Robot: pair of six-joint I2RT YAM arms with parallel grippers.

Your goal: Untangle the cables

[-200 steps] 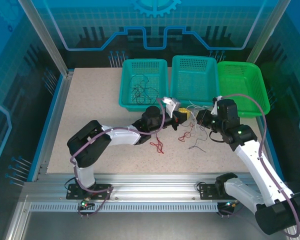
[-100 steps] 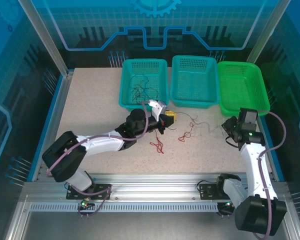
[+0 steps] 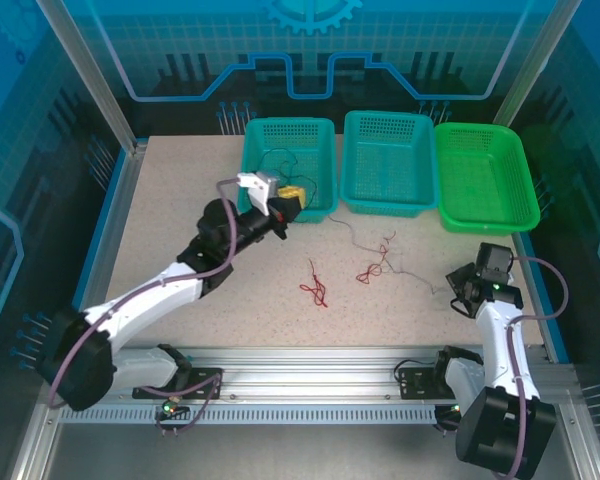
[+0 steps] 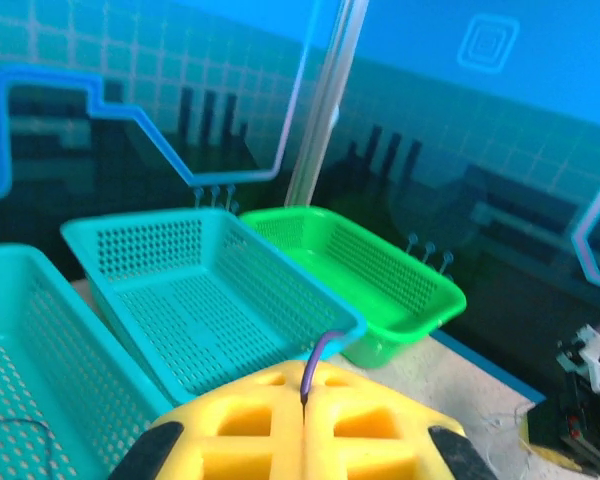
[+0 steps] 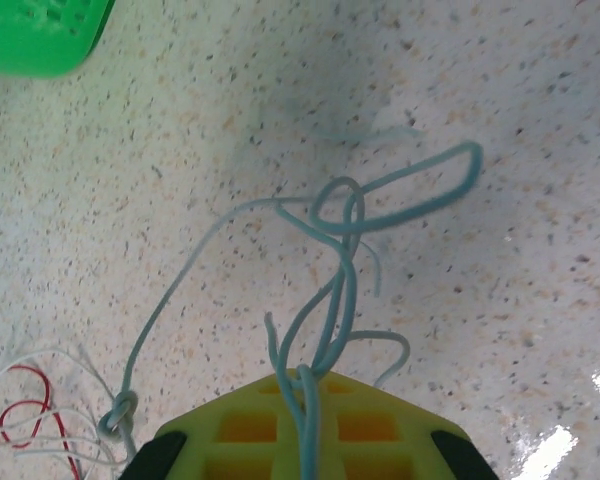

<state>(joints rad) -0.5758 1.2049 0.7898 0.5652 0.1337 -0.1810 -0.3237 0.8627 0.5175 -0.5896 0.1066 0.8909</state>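
Because the whitish-grey cable (image 5: pixel 340 260) trails from the right tool (image 5: pixel 302 390) leftward across the bench (image 3: pixel 180 250) to a small knot beside the red cables (image 3: pixel 372 268), the right arm is the nearer one, and its tool is pinched tight on those grey strands. The left tool (image 4: pixel 305 395), over the near edge of the left teal basket (image 3: pixel 248 160), is clamped on a thin dark purple cable (image 4: pixel 315 355).

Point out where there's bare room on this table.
Bare: the table's far-left corner beside the left teal basket, and the near strip below the red cables. Crowded: the middle, where whitish cables run to the right gripper.
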